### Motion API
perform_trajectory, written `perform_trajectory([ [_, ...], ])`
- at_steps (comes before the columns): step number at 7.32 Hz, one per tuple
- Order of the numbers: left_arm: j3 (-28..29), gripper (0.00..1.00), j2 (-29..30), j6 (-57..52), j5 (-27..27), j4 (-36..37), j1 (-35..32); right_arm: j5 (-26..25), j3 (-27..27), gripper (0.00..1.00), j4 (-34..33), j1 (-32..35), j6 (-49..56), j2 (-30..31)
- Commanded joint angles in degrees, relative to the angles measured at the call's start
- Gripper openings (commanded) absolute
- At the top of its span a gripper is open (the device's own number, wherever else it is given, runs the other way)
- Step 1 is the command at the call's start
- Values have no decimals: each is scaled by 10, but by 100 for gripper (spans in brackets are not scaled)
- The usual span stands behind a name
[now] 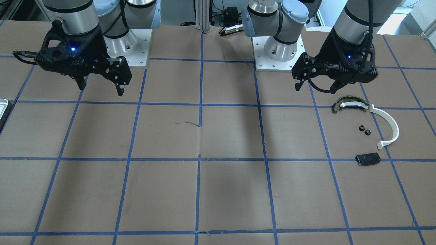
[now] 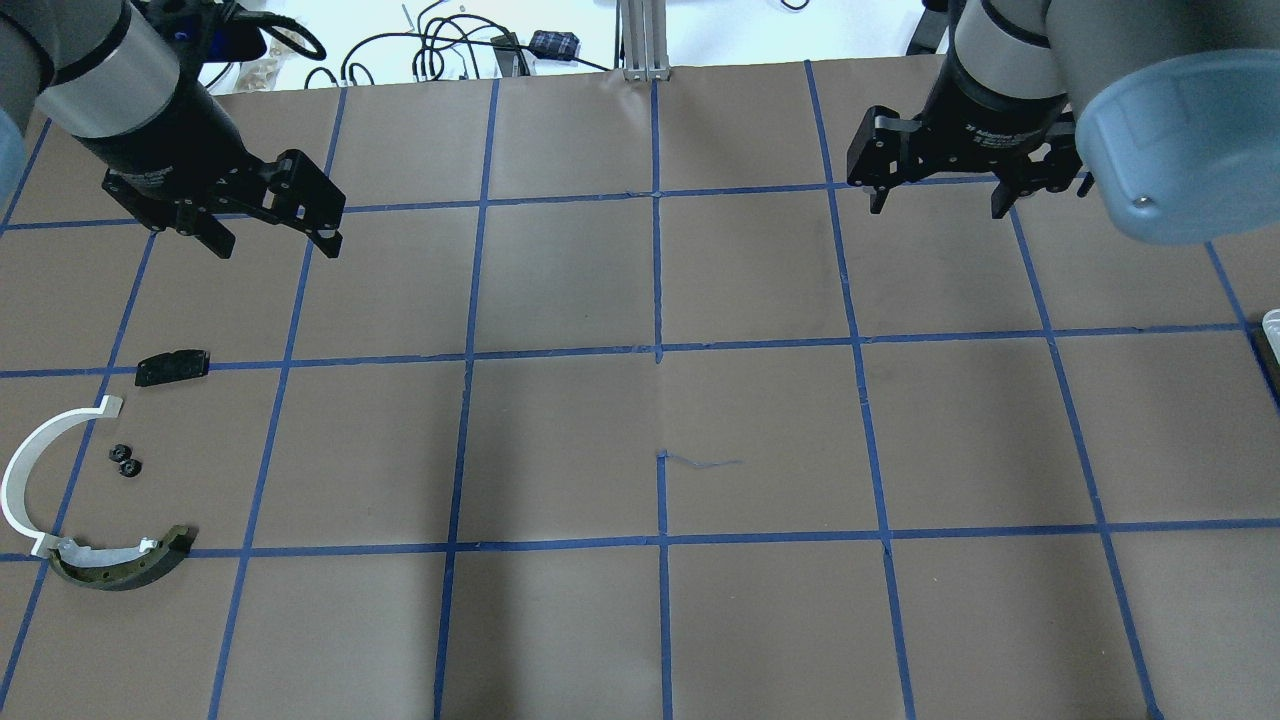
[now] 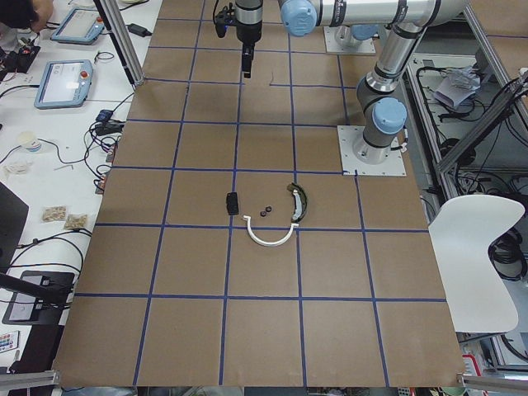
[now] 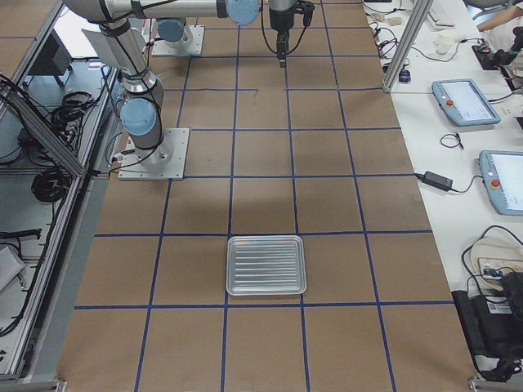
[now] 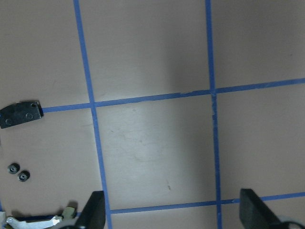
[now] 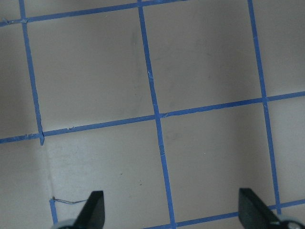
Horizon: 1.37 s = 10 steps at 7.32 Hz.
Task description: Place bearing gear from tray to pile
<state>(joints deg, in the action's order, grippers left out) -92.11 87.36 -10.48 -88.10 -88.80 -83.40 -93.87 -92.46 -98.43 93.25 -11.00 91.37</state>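
The white ridged tray [image 4: 265, 265] lies on the table near the right arm's end, with no part showing in it; only its corner shows in the overhead view [image 2: 1272, 325]. The pile lies to the left of my left gripper: a white arc strip [image 2: 25, 470], a dark olive curved piece [image 2: 125, 572], a black plate with holes [image 2: 173, 366] and two small black bearing gears [image 2: 124, 460], which also show in the left wrist view [image 5: 18, 171]. My left gripper [image 2: 278, 245] hangs open and empty above the table, beyond the pile. My right gripper [image 2: 938, 208] hangs open and empty, far from the tray.
The table is brown paper with a blue tape grid [image 2: 657, 350]. The arm bases [image 1: 279, 54] stand at the robot's side. Cables and tablets [image 4: 466, 98] lie on the side bench beyond the table edge.
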Motion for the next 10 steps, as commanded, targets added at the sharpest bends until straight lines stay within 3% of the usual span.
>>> perform_trajectory([
  [1, -4, 100, -3, 2, 6, 1, -3, 0, 0, 100, -1, -1, 0, -1],
  [10, -26, 100, -5, 56, -4, 5, -23, -1, -4, 100, 1, -5, 3, 2],
])
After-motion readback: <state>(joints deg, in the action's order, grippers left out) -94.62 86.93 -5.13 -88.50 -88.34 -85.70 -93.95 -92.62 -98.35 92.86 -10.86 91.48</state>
